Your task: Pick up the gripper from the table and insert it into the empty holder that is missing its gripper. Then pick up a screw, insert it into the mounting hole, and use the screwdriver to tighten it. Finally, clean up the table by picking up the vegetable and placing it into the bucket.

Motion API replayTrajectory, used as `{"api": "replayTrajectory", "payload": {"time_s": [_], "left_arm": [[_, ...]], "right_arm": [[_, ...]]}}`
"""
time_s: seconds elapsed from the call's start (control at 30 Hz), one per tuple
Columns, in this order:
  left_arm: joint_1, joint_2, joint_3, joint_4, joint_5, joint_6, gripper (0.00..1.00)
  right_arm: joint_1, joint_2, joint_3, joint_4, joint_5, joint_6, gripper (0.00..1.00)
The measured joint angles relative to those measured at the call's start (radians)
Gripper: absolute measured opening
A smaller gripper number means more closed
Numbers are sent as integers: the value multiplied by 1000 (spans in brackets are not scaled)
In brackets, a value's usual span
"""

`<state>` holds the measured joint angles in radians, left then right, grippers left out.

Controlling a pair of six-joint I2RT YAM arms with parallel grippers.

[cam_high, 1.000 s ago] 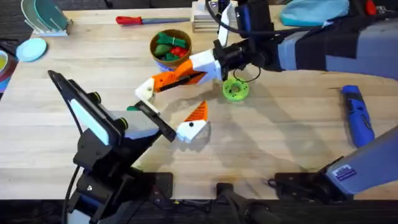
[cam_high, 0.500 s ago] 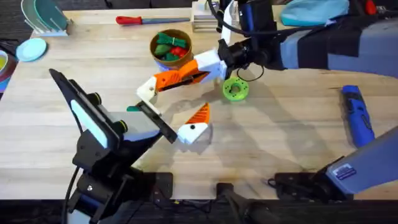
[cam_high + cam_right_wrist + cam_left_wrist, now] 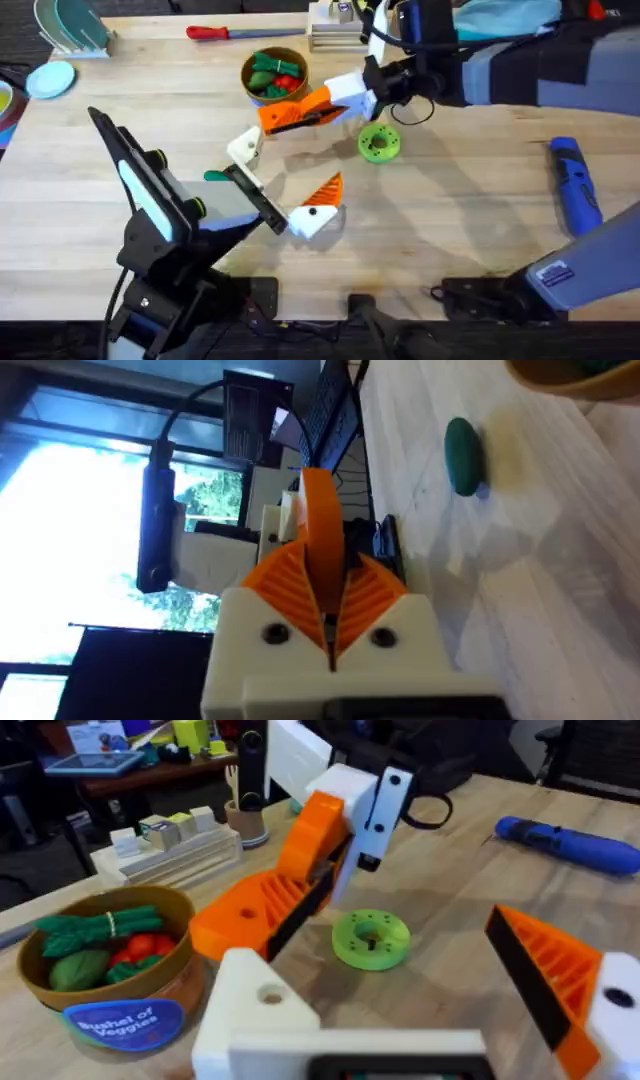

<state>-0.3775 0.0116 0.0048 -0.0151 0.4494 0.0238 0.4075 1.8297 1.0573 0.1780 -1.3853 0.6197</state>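
My right gripper (image 3: 338, 99) is shut on the orange gripper wedge (image 3: 292, 114), holding it in the air in front of the bucket (image 3: 273, 96). In the right wrist view the wedge (image 3: 319, 535) stands up between the orange pads. The wedge's tip hangs a short way from the white holder (image 3: 245, 147), the bare finger of my left gripper (image 3: 281, 181), which is open. The left wrist view shows the holder (image 3: 262, 1008) close below the wedge (image 3: 262, 908). A green vegetable (image 3: 214, 175) lies beside the holder. The blue screwdriver (image 3: 577, 185) rests at the right.
A round green disc (image 3: 379, 143) with a hole lies just right of the wedge. The bucket holds several toy vegetables (image 3: 272, 72). A red-handled driver (image 3: 225, 32) and wooden blocks (image 3: 335, 35) sit along the far edge. Blue dishes (image 3: 50, 78) stand at the far left.
My right gripper has drawn the orange wedge back, up and to the right, so its tip has left the white holder. My left gripper has shifted slightly to the right.
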Motion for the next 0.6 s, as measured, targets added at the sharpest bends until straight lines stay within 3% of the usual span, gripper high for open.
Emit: {"api": "replayTrajectory", "payload": {"time_s": [0.3, 0.6], "left_arm": [[0, 0, 0, -4, 4, 2, 993], [0, 0, 0, -2, 2, 6, 993]], "right_arm": [[17, 0, 0, -115, -13, -66, 8], [-28, 0, 0, -193, -55, -159, 8]]}}
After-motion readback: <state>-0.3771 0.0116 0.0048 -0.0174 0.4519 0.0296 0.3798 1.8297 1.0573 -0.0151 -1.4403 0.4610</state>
